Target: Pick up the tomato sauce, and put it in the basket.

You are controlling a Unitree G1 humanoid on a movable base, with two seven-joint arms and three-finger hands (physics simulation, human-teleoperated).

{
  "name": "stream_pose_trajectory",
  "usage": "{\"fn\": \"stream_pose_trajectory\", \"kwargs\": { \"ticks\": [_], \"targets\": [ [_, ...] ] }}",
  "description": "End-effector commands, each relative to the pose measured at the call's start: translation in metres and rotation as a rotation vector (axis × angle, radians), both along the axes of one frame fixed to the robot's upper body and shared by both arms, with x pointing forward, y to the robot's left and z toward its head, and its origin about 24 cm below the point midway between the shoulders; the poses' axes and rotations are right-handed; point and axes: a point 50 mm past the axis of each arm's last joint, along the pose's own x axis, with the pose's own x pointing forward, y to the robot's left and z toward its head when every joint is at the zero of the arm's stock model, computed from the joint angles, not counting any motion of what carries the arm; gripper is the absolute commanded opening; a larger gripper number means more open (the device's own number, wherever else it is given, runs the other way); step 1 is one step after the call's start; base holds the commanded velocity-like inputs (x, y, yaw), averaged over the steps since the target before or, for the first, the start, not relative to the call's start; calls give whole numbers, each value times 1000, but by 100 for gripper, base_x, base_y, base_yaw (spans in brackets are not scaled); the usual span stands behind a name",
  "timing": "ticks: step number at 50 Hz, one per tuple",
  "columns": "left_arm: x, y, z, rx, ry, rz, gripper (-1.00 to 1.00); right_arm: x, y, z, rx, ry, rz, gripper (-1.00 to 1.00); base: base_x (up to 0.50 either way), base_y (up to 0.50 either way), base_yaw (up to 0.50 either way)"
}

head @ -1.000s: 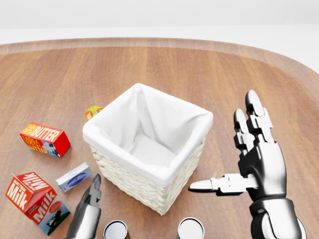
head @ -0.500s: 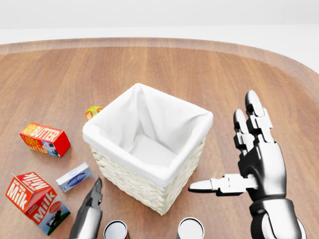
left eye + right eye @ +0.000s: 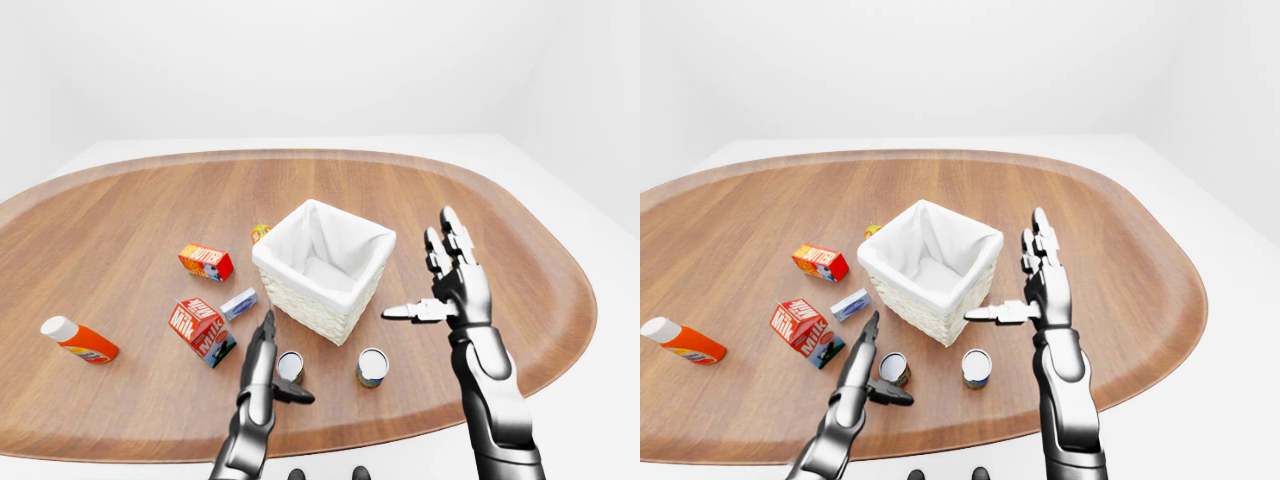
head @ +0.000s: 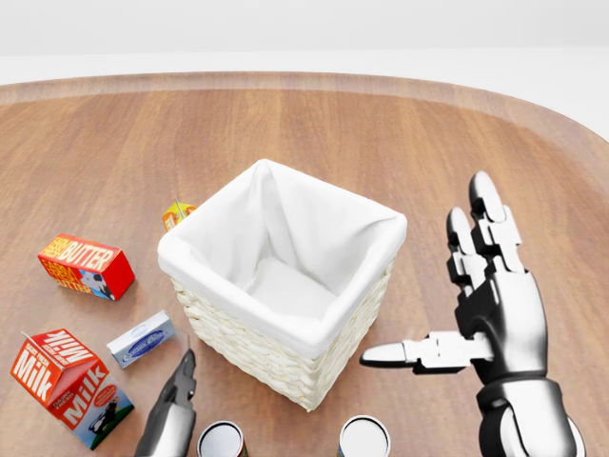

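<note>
Two open-topped cans stand near the bottom of the views, below the basket. The left can has a reddish label and I take it for the tomato sauce; the right can looks lighter. I cannot read either label. The white-lined wicker basket stands mid-table. My left hand is open, fingers straight, just left of the reddish can, thumb pointing below it, not touching. My right hand is open and raised to the right of the basket, thumb pointing at it.
Left of the basket are a red butter box, a milk carton and a small blue-white box. A small orange carton sits by the basket's upper-left side. An orange bottle lies far left.
My left hand has sunk slightly toward the bottom of the head view. The right hand, basket and cans have not moved.
</note>
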Motion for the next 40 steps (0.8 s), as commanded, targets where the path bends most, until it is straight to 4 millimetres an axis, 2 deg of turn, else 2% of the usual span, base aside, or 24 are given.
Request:
{"fn": "stream_pose_trajectory", "kwargs": {
  "ticks": [1, 40],
  "targets": [
    [-1, 1, -3, -3, 7, 1, 100, 0, 0, -1, -1, 4, 1, 100, 0, 0, 0],
    [2, 5, -12, -19, 30, 16, 100, 0, 1, -4, -4, 19, 5, 100, 0, 0, 0]
  ]
}}
